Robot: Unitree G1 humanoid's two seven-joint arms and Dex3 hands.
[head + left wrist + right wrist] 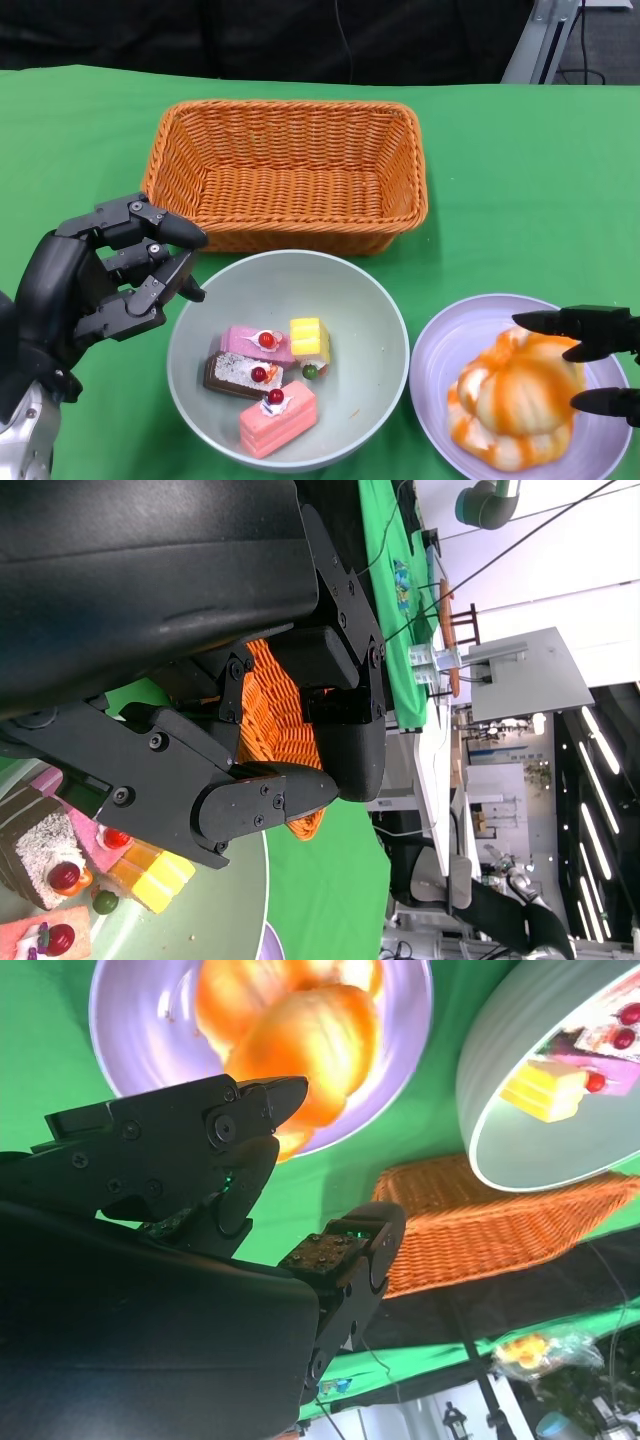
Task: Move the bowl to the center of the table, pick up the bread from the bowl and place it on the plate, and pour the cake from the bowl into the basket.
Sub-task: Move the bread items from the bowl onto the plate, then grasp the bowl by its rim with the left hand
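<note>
The bowl [288, 360] sits at the middle of the green bench [520, 180], just in front of the wicker basket [287, 172] and just beside the lilac plate [520, 390]. The bread [515, 400], two orange-glazed buns, already lies on the plate, so pouring looks like the step left. 4 cake pieces [265, 375] rest in the bowl: 2 pink, 1 dark, 1 yellow.

The bowl looks like smooth, rigid plastic or ceramic, probably light but slippery on its curved wall. The best hold is likely the rim on the left side, thumb inside and fingers outside, so it can tip toward the basket. The cakes appear loose and may slide suddenly once the bowl tilts; a slow tilt with the rim over the basket wall would keep them from spilling on the bench.

The left hand [105, 280] hovers beside the bowl's left rim, fingers curled but grasping nothing. The right hand [595, 365] hangs over the plate's right edge, fingers spread near the bread and holding nothing.
</note>
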